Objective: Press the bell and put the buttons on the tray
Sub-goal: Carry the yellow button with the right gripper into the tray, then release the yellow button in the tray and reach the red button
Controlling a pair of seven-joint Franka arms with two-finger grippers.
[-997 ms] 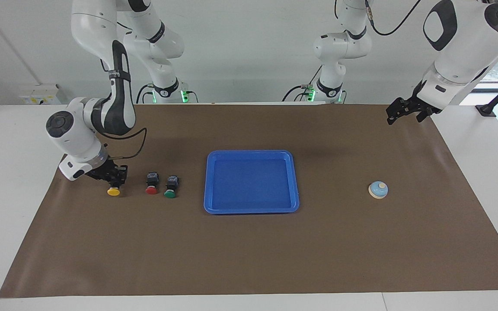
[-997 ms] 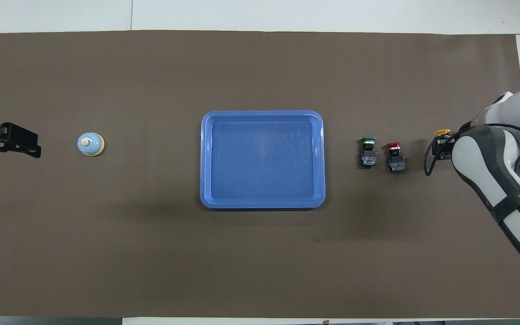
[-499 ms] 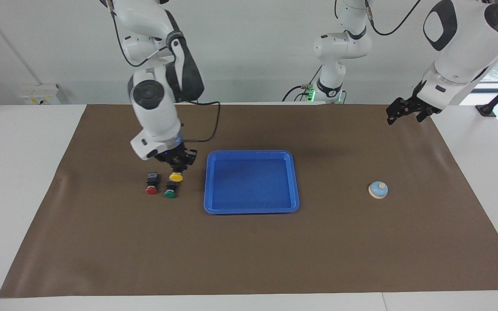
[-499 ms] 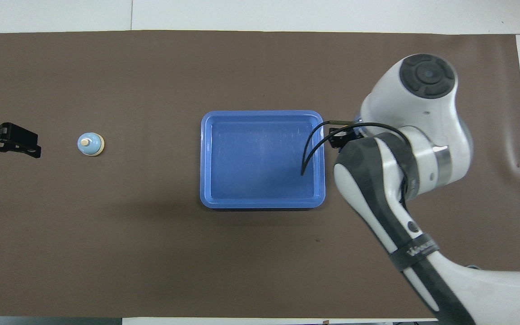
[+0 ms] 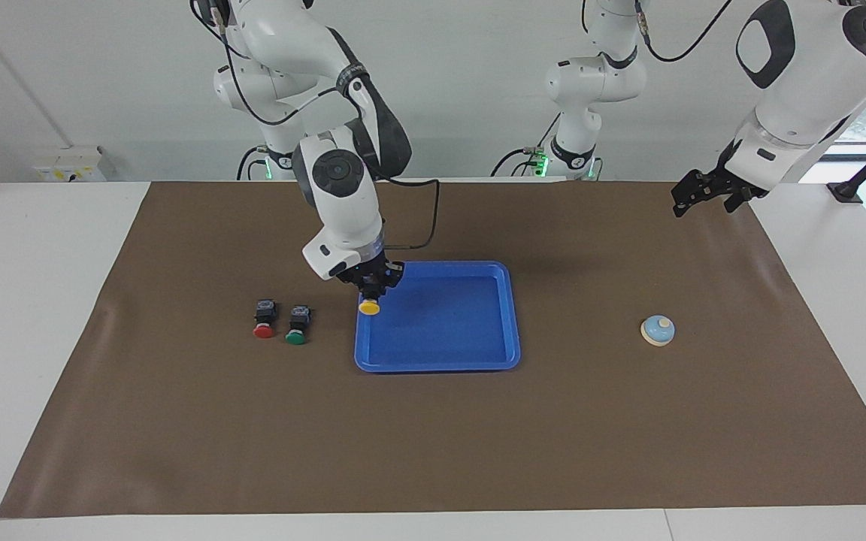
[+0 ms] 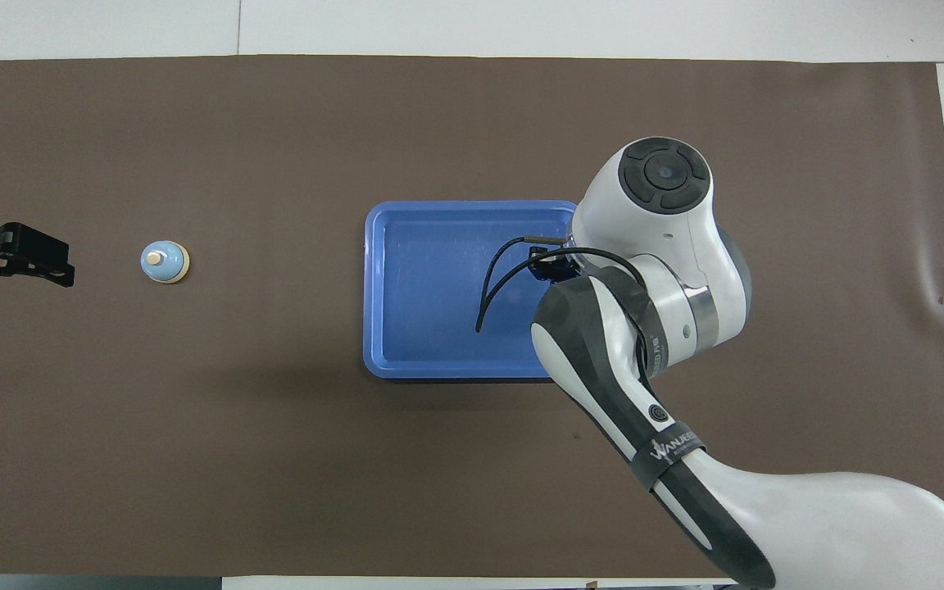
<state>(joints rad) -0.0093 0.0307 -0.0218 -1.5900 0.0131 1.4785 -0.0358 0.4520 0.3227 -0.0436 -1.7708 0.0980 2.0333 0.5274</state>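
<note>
Brown mat (image 5: 433, 421) spread over a white worktop (image 5: 34, 315), white wall at the robots' end. Near the mat's middle, the blue tray (image 5: 512, 315), lying flat. Over the tray's rim at the right arm's end, the right gripper (image 5: 371, 289), off the surface, jaws clamped on the black body of the yellow button (image 5: 369, 307), cap pointing level and away from the robots. From overhead, gripper and button mostly hidden under the right arm's own wrist. On the mat beside the tray, toward the right arm's end, the green button (image 5: 297, 326) and the red button (image 5: 264, 320), side by side and just apart, green one closer to the tray, both lying with caps away from the robots; from overhead, both covered by the arm. Toward the left arm's end, well apart from the tray, the bell (image 5: 658, 330), upright on the mat. Over the mat's edge at that end, the left gripper (image 5: 706, 194), raised and waiting, jaws wide and holding nothing.
</note>
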